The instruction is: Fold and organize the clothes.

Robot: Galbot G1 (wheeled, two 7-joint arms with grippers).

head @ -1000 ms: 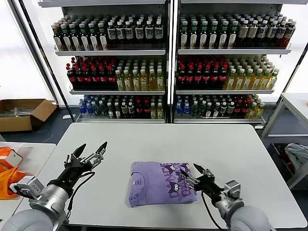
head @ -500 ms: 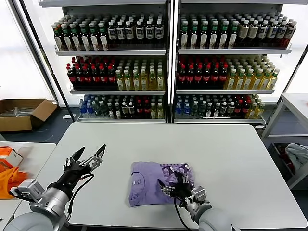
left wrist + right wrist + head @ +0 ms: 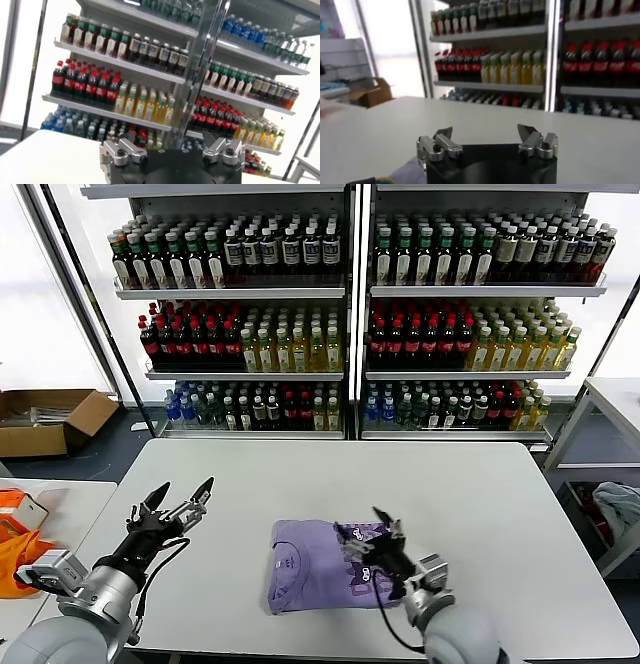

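A folded lavender T-shirt point(image 3: 312, 569) with a dark purple print lies on the white table point(image 3: 480, 504), near its front middle. My right gripper point(image 3: 365, 534) is open and empty, raised just over the shirt's printed right part. In the right wrist view its open fingers point(image 3: 485, 132) point across the bare tabletop, and a sliver of lavender fabric point(image 3: 407, 172) shows beside the wrist. My left gripper point(image 3: 185, 487) is open and empty, held above the table well to the left of the shirt. In the left wrist view point(image 3: 170, 145) it faces the bottle shelves.
Shelves of bottles point(image 3: 345, 324) stand behind the table. A cardboard box point(image 3: 45, 422) sits on the floor at the far left. An orange item point(image 3: 15, 549) lies on a side table at the left. Another small table point(image 3: 615, 399) with cloth below it stands at the right.
My right gripper has swung left from the shirt's right edge to over its printed part, then risen a little. My left gripper has shifted slightly left. The shirt has not moved.
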